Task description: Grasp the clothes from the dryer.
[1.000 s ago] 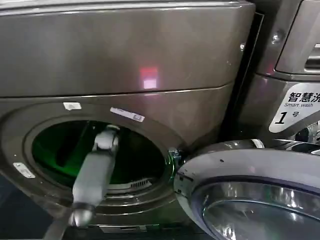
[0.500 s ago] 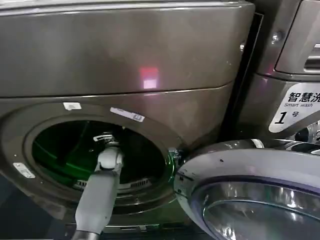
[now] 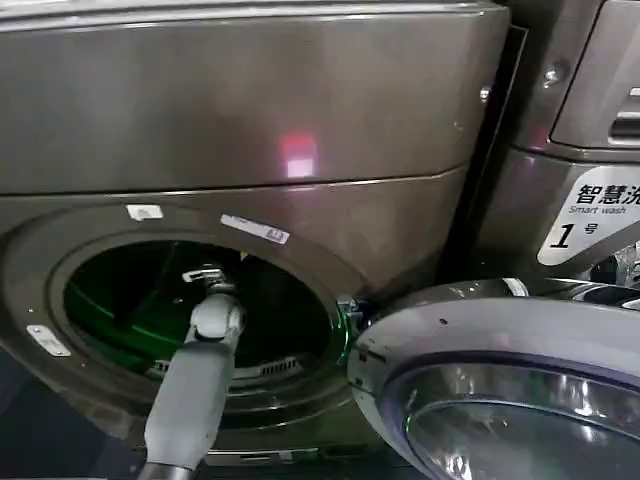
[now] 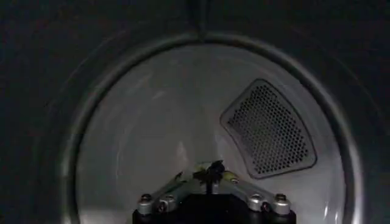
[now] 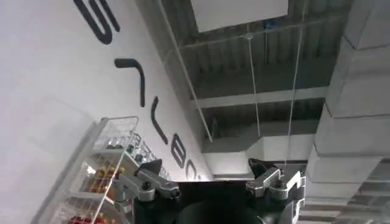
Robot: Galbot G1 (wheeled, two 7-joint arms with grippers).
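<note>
One arm is at work. At the left inside of the dryer (image 3: 250, 100), behind the rim of the porthole (image 3: 58, 262), there is a green glow. It may be the yellow-green garment or just reflected light; I cannot tell which. The clothes themselves are not clearly recognisable anywhere, so I can only suppose they lie lower in the drum.

The left arm reaches through the opening, and the left gripper (image 3: 205, 274) hangs inside the drum, in its upper middle part. In the left wrist view its fingers are drawn together until the tips meet. No cloth is plainly pinched between them. Ahead of it are the pale back wall and a perforated vent panel (image 4: 268, 131).

Further right, the glass door (image 3: 480, 330) stands swung open. Beyond it is the second machine (image 3: 590, 130) with the "Smart wash" label.

The right gripper (image 5: 204, 176) is parked away from the work, pointing towards the ceiling, with its fingers spread wide and empty.

In my judgement the door is done and the reach is made, but the real grasp and the pulling out remain.
</note>
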